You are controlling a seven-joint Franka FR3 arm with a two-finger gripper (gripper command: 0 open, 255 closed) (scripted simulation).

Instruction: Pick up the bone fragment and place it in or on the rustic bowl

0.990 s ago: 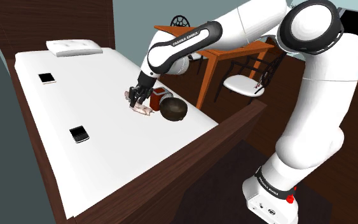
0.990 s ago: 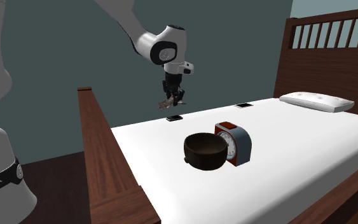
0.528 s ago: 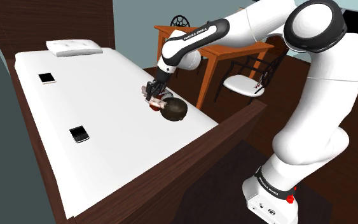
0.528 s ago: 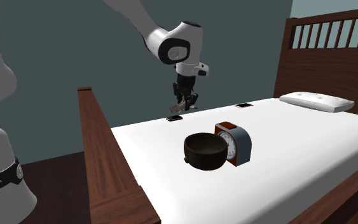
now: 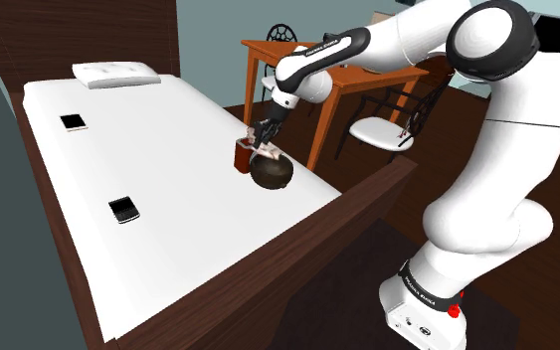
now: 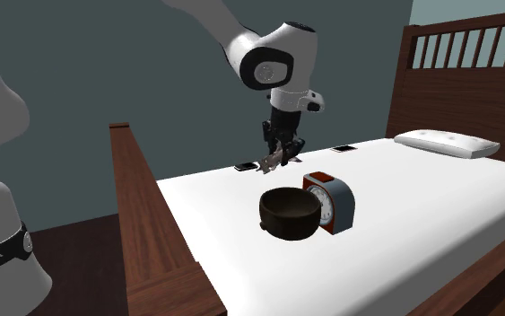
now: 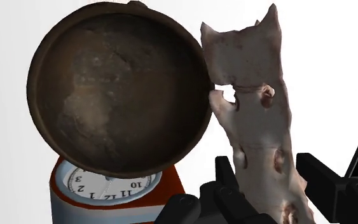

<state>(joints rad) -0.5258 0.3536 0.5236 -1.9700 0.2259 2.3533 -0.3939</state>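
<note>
you are well into the carry: the gripper (image 6: 275,153) is pinching the pale bone fragment (image 7: 250,95) between its two black fingers, and the piece is hanging in the air, clear of the white bed (image 5: 168,214). the grasp and the lift are looking done. what is remaining, as i am judging it, is the last shift over the dark rustic bowl (image 6: 288,213), then the lowering and the release. the bowl is sitting empty on the bed, touching or just beside a red clock (image 6: 331,202).

the wrist view is giving you what the others are not: the bone is overlapping just the bowl's rim, with most of its length lying beside the bowl rather than over the hollow. the second exterior view is showing the height instead, with the fragment hanging above the bowl and a little behind it. the shoulder view is adding a dark phone (image 5: 123,209) lying well apart from all this.
</note>
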